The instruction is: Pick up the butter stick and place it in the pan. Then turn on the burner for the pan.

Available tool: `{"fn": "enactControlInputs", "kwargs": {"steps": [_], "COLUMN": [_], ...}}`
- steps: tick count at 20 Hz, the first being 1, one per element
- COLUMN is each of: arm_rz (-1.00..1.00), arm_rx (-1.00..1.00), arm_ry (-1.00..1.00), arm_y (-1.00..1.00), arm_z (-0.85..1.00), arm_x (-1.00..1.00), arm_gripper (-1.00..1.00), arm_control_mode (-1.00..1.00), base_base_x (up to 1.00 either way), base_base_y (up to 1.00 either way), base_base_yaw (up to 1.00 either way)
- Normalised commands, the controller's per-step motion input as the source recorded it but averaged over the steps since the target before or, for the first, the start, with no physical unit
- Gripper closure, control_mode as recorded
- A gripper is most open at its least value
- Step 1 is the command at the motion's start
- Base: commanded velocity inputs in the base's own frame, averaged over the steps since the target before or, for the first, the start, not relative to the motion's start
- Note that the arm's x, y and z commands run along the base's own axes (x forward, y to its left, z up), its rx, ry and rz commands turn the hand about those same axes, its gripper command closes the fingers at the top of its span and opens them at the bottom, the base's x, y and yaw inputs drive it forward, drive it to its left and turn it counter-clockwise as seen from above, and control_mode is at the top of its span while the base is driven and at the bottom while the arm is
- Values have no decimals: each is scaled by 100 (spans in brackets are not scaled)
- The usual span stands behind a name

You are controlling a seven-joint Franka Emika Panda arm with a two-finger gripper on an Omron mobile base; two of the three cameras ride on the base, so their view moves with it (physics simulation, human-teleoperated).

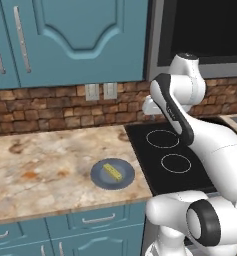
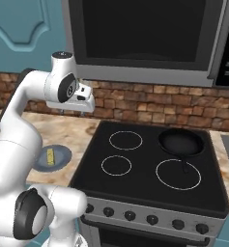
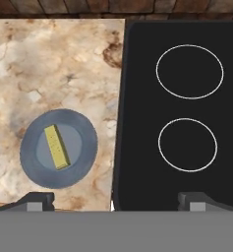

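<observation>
Plate: a flat blue-grey round plate (image 3: pixel 78 158) rests on the marbled bench (image 1: pixel 45 160), just beside the left edge of the black stove top (image 2: pixel 145 164).
Plate contents: the butter stick (image 3: pixel 56 146) lies on the plate's middle, set at a slant; also seen at (image 1: pixel 112 171) and (image 2: pixel 50 156).
Pan: the pan (image 2: pixel 181 142) sits on the stove's back right burner, holding nothing, its handle reaching toward the front right ring.
Hard to see: in the left base view the arm covers the stove's right side.
Arm: it rises from the base, folds at the elbow and holds the hand high over the bench's edge, facing downward.
Tool: tool (image 3: pixel 117 201) hangs well above plate and stove, finger tips spread wide, pinching nothing.
</observation>
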Motion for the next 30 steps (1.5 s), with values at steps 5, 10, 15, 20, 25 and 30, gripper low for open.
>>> {"fn": "enactControlInputs", "kwargs": {"steps": [5,10,15,20,25,30], "arm_rz": [0,0,0,0,0,0], "arm_rx": [0,0,0,0,0,-2], "arm_ry": [0,0,0,0,0,0], "arm_y": [0,0,0,0,0,6], "arm_z": [0,0,0,0,0,-16], "arm_x": [0,0,0,0,0,-10], "arm_gripper": [-100,-100,-100,-100,-100,-100], "arm_control_mode": [100,100,100,100,100,-100], "base_base_x": [0,1,6,0,0,0], "base_base_y": [34,29,22,5,0,0], "base_base_yaw": [0,0,0,0,0,0]}}
